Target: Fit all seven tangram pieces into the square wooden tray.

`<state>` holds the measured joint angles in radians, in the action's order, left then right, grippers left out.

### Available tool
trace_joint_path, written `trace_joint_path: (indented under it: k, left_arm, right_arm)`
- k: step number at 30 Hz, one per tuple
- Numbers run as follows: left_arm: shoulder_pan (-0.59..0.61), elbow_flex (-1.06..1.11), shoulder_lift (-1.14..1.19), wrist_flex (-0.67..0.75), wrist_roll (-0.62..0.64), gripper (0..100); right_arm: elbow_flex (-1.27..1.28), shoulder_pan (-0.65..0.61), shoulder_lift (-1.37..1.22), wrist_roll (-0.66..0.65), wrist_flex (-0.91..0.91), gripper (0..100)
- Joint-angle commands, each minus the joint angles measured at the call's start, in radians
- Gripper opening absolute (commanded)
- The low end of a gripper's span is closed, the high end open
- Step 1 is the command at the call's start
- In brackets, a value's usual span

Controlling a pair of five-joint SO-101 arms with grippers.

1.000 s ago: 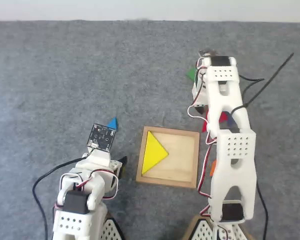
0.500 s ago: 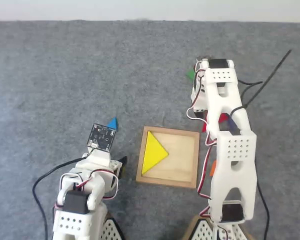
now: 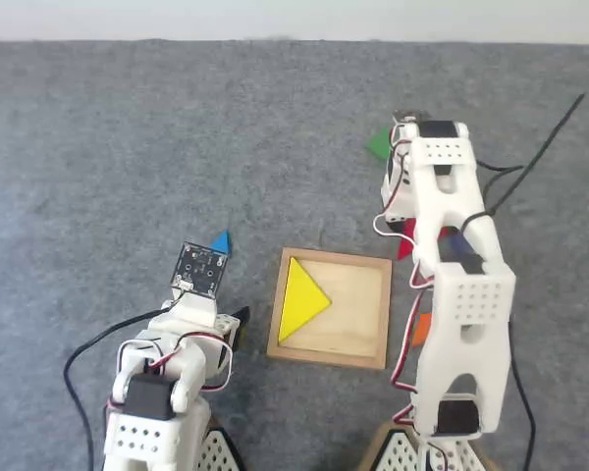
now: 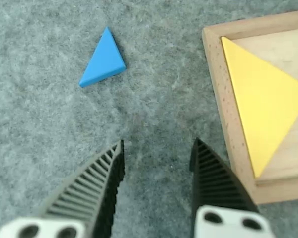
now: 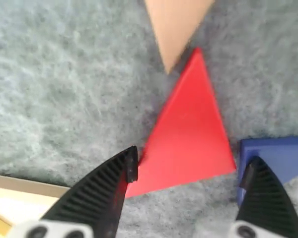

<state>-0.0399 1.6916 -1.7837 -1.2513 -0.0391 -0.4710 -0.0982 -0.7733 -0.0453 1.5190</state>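
Right wrist view looks straight down on a flat red triangular tangram piece (image 5: 186,131) lying on the grey felt table cover (image 5: 49,74). The right gripper (image 5: 192,161) hangs low over it with its jaws spread wide and nothing between them. One finger sits off a corner of the red piece. The other is beside a dark blue tangram piece (image 5: 275,156) that lies just next to it.

Seen from the high view, the red piece (image 3: 404,245) rests just outside a far corner of the square wooden tray (image 3: 339,257). The tray holds one large yellow triangle (image 3: 299,299) against its left rim. The left gripper (image 4: 158,144), also open, hangs over bare cover between a small light blue triangle (image 4: 104,59) and the tray.

The red piece looks thin, stiff, light and smooth-edged. Pinched on its sloping sides it would probably squirt out or tip. A hold across a narrower span, with the fingers pressed into the soft felt, seems safest. The dark blue neighbour leaves little room on that side.
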Motion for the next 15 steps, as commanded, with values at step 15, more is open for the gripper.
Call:
trace_joint_path:
  k: [15]
  left_arm:
    - [-0.005,-0.007,-0.008,0.005,-0.002,21]
  right_arm:
    - [0.170,0.013,0.101,-0.020,-0.176,31.6]
